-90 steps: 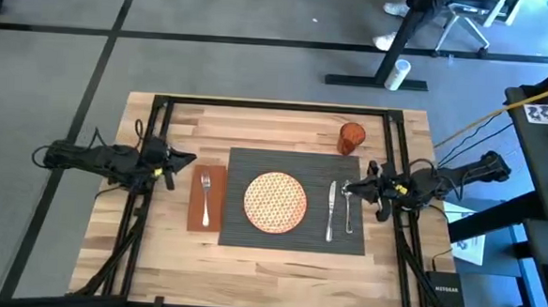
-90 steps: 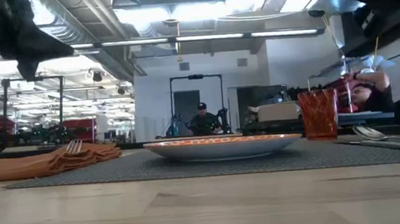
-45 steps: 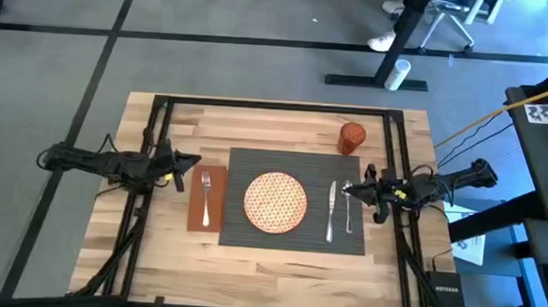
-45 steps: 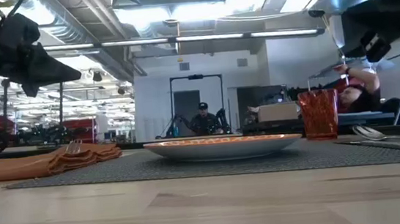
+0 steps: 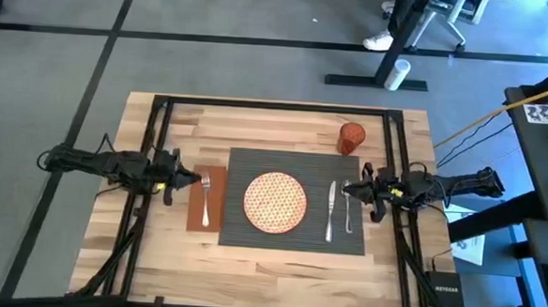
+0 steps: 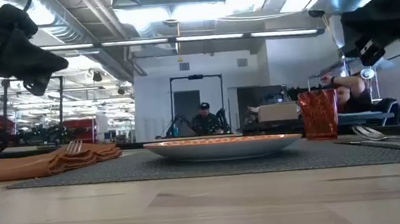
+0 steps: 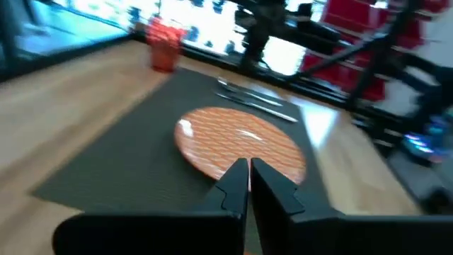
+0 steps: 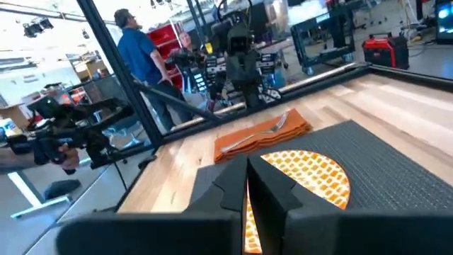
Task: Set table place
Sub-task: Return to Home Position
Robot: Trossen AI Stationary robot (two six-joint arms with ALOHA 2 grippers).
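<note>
Desk [image 5: 276,116] is carrying 1 mat [image 5: 255,164], 1 plate [image 5: 275,201], 1 napkin [image 5: 216,212] w/ 1 fork [image 5: 205,195], 1 knife [image 5: 330,213], 1 spoon [image 5: 348,210], 1 cup [image 5: 351,137]. Low view, unlike overhead, is showing a person [image 6: 202,115] far behind. Left hand [image 5: 196,179] & right hand [image 5: 347,188] are hovering clenched, empty, flanking mat.

Light-wood plank tabletop [image 5: 249,265] bears dark grey ribbed placemat [image 5: 260,236]. Round orange-patterned plate [image 5: 275,202] lies mid-mat, silver knife [image 5: 330,213] and silver spoon [image 5: 348,209] to its right, small orange cup [image 5: 351,137] behind them. Long brown napkin [image 5: 215,212] lies beside the mat's left edge, silver fork [image 5: 205,195] atop.
</note>
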